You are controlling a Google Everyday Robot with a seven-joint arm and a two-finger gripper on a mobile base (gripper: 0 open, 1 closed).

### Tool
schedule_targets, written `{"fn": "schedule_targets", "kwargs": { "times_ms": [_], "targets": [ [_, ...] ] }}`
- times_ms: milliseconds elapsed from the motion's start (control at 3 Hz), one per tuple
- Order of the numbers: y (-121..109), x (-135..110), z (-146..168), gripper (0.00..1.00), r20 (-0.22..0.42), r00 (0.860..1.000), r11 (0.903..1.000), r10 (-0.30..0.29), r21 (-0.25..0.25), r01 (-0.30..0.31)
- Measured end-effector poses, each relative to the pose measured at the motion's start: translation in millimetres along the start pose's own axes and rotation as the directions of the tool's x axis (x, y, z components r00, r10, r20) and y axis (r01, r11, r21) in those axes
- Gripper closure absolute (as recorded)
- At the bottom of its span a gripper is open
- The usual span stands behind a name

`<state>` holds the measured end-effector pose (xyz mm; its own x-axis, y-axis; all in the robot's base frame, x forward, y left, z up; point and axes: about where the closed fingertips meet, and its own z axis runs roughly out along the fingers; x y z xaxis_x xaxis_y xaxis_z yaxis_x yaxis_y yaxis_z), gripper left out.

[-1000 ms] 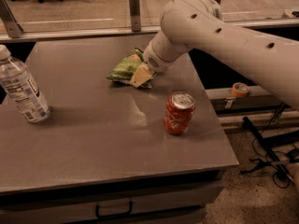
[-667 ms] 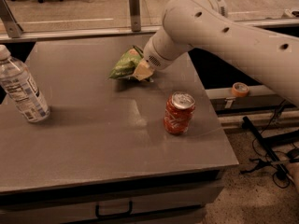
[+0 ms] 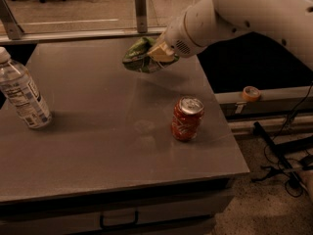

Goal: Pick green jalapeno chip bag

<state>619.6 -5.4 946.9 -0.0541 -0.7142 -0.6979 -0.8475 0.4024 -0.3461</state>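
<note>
Since a second earlier, your hand (image 3: 159,54) had carried the green jalapeno chip bag (image 3: 136,58) up off the table (image 3: 98,155); the bag hung crumpled above the table's far side, its right end clamped in the hand's closed fingers, with the white arm (image 3: 254,13) reaching in from the upper right; a red soda can (image 3: 187,118) stood upright nearer the front right, well apart from the bag; a clear water bottle (image 3: 22,94) stood at the left edge; an orange tape roll (image 3: 251,93) lay on a ledge beyond the table's right side.
</note>
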Motion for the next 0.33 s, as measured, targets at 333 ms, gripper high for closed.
{"fn": "schedule_targets", "kwargs": {
  "times_ms": [333],
  "targets": [
    [3.7,-5.9,-9.1,1.00,0.026,0.996,0.9965,-0.081,-0.017,0.082]
  ]
}}
